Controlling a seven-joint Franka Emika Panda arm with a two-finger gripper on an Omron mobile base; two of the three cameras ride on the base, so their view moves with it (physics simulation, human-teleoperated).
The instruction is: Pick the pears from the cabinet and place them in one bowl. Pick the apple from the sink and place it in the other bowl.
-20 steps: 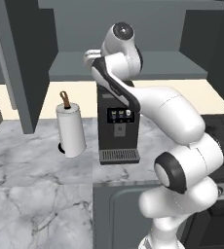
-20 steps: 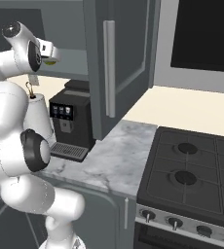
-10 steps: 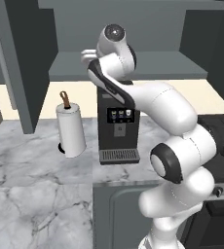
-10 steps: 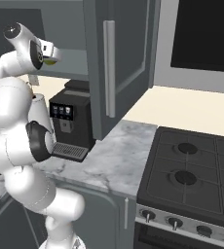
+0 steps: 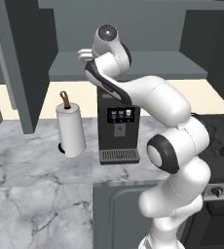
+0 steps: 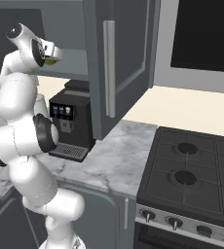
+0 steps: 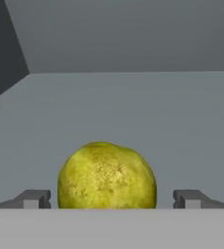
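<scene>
A yellow-green pear [image 7: 106,175] lies on the grey shelf [image 7: 133,107] of the cabinet [image 5: 148,65]. It sits between the two finger tips of my gripper [image 7: 112,198], which is open with a gap on each side of the fruit. In the right base view my gripper [image 6: 55,55] reaches into the cabinet at shelf height, and a sliver of the pear [image 6: 50,61] shows under the hand. In the left base view the gripper [image 5: 83,52] is over the shelf's left part. The other pear, the apple, the sink and both bowls are out of view.
An open cabinet door [image 6: 119,73] hangs just right of the hand, and another door [image 5: 21,63] stands at the left. Below on the marble counter [image 5: 31,165] are a black coffee machine [image 5: 118,126] and a paper towel roll [image 5: 70,129]. A stove [image 6: 192,175] is at the right.
The upper arm and hand have swung a little left and deeper over the shelf toward the pear. The jaws have stayed open.
</scene>
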